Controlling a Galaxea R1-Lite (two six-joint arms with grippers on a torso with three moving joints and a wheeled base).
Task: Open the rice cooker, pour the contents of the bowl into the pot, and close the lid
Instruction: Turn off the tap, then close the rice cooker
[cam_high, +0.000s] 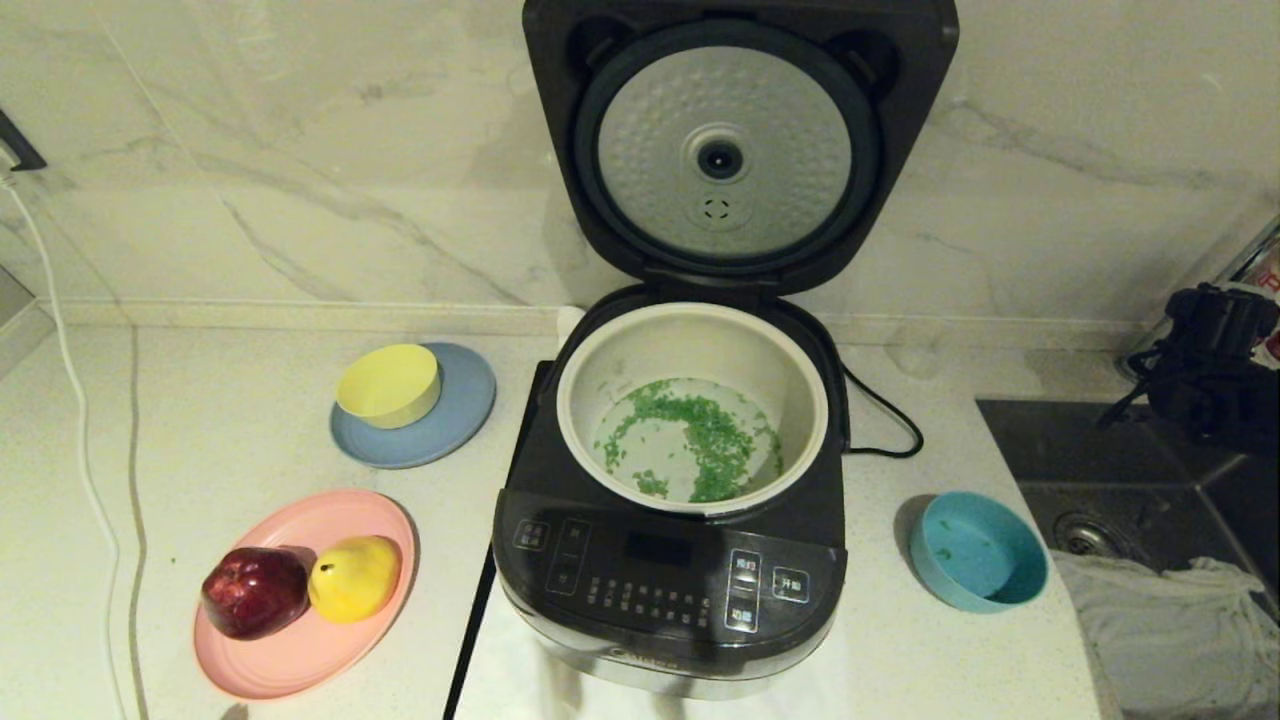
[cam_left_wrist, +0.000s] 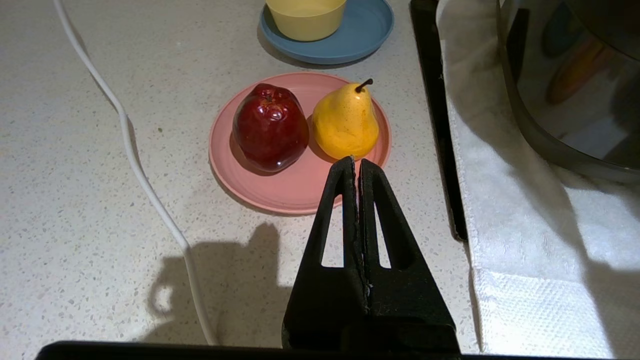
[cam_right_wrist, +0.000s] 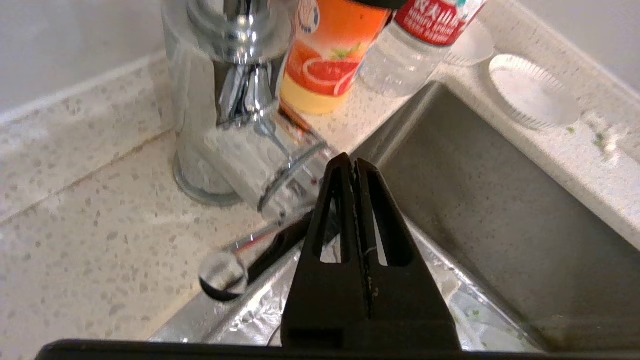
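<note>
Nearest the robot, the left gripper (cam_left_wrist: 356, 165) hangs parked over the counter (cam_high: 250, 420) just short of the pink plate (cam_left_wrist: 295, 195), its fingers pressed together on nothing. The cooker (cam_high: 670, 580) sits in the middle with the greens (cam_high: 700, 440) spread across the floor of the pot (cam_high: 690, 335). The bowl (cam_high: 978, 550) stands on the counter to the cooker's right, apart from it, with only a few flecks left, so pouring looks done. Further back, the lid (cam_high: 740, 150) stands fully upright on its hinge, and closing it is what remains.

The right gripper (cam_right_wrist: 356, 165) is off by the sink (cam_right_wrist: 500, 225) and tap (cam_right_wrist: 235, 100), fingers closed and empty, well apart from the lid. Swinging back carelessly, it could clip the tap or knock the bowl. A push too low on the lid could shove the cooker instead of folding it, and a weak press may leave it unlatched.
</note>
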